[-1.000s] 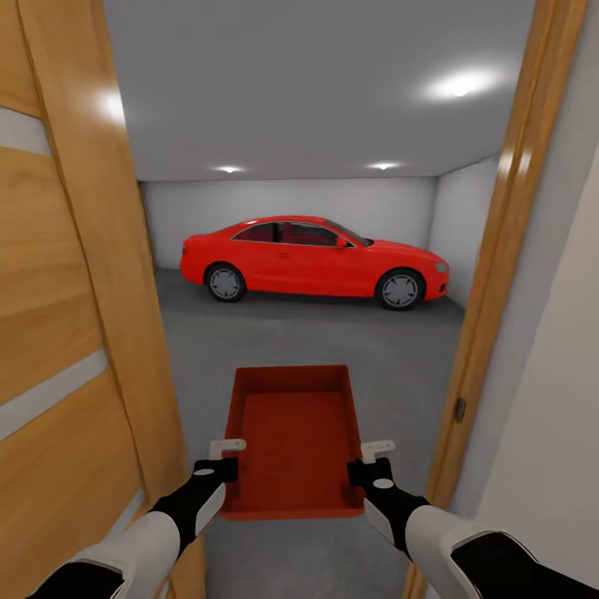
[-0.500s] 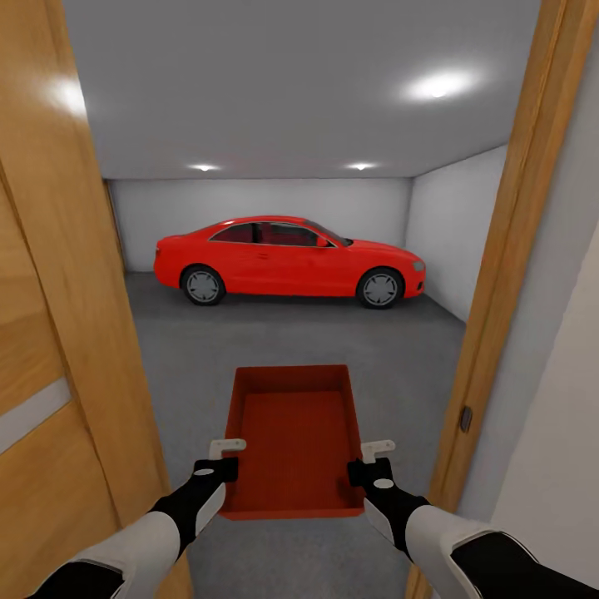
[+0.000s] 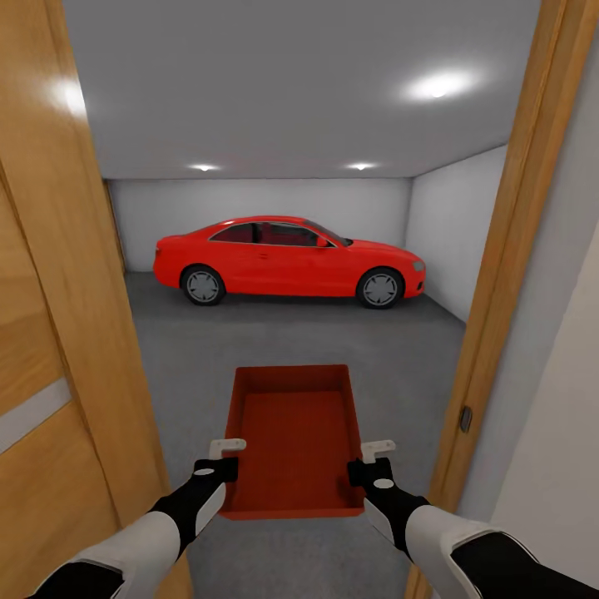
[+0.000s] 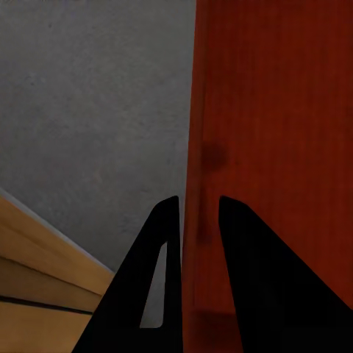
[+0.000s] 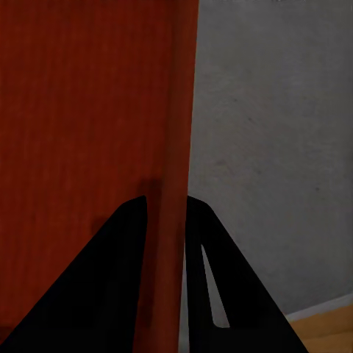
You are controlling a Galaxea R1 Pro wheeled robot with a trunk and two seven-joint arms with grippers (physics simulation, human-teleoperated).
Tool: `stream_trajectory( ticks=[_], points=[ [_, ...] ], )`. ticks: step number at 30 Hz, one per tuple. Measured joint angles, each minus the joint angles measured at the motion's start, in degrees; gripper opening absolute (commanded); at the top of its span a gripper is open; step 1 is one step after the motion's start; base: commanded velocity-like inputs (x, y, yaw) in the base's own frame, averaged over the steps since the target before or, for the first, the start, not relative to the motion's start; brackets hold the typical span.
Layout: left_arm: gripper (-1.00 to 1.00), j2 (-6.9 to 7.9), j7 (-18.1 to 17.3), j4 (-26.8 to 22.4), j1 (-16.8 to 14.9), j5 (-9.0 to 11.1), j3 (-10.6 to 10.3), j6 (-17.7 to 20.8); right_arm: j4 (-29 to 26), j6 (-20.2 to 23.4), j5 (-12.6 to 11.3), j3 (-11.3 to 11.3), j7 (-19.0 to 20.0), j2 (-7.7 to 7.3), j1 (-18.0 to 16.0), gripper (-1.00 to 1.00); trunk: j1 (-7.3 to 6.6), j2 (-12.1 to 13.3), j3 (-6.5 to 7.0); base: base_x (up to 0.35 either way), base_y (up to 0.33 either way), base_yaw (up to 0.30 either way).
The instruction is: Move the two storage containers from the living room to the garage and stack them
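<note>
One orange-red storage container [image 3: 295,437] hangs level in front of me, carried above the dark grey garage floor [image 3: 291,341] in the doorway. My left gripper [image 3: 226,457] is shut on its left wall and my right gripper [image 3: 372,459] is shut on its right wall. In the left wrist view the dark fingers [image 4: 165,243] pinch the container's wall [image 4: 202,162]. The right wrist view has the fingers [image 5: 140,243] clamped on the opposite wall [image 5: 176,147] in the same way.
A wooden door [image 3: 50,333] stands open close on my left and a wooden door frame [image 3: 507,249] with a pale wall runs close on my right. Farther into the garage a red car [image 3: 287,262] is parked across the back wall, with open concrete between.
Between one second and half a second ago the view advanced and turned, the door sliding left and the car shifting left. Since then nothing has moved; both grippers keep hold of the container.
</note>
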Motion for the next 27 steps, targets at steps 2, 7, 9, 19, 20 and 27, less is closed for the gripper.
stream_trajectory(
  ticks=[2,7,9,19,20,27],
  points=[
    [-1.0,0.01,-0.02,-0.01,0.0,0.0,-0.01,0.0,-0.01,-0.01,-0.01,0.01,-0.01,0.01,0.0,-1.0,0.0,0.0,0.0,0.0,0.0,-0.094],
    [-1.0,0.08,-0.1,-0.02,0.0,0.13,-0.08,-0.04,-0.05,0.02,0.04,0.01,-0.11,0.06,0.0,-1.0,0.0,0.0,0.0,0.0,0.0,-0.21],
    [-1.0,0.05,-0.05,-0.02,0.0,0.16,-0.1,-0.05,-0.05,0.02,0.05,0.0,-0.06,0.03,0.0,-1.0,0.0,0.0,0.0,0.0,0.0,-0.233],
    [-1.0,0.03,0.01,-0.06,0.01,0.1,-0.09,-0.03,-0.03,-0.02,0.03,-0.01,-0.02,0.01,0.0,-1.0,0.0,0.0,0.0,0.0,0.0,-0.063],
    [-1.0,0.02,0.0,-0.04,0.0,0.09,-0.07,-0.03,-0.02,-0.02,0.02,0.0,-0.02,0.01,0.0,-1.0,0.0,0.0,0.0,0.0,0.0,-0.002],
    [-1.0,0.01,-0.02,0.01,0.0,0.02,-0.01,-0.07,-0.01,-0.04,-0.03,0.06,-0.03,0.01,0.0,-1.0,0.0,0.0,0.0,0.001,0.0,0.0]
  ],
)
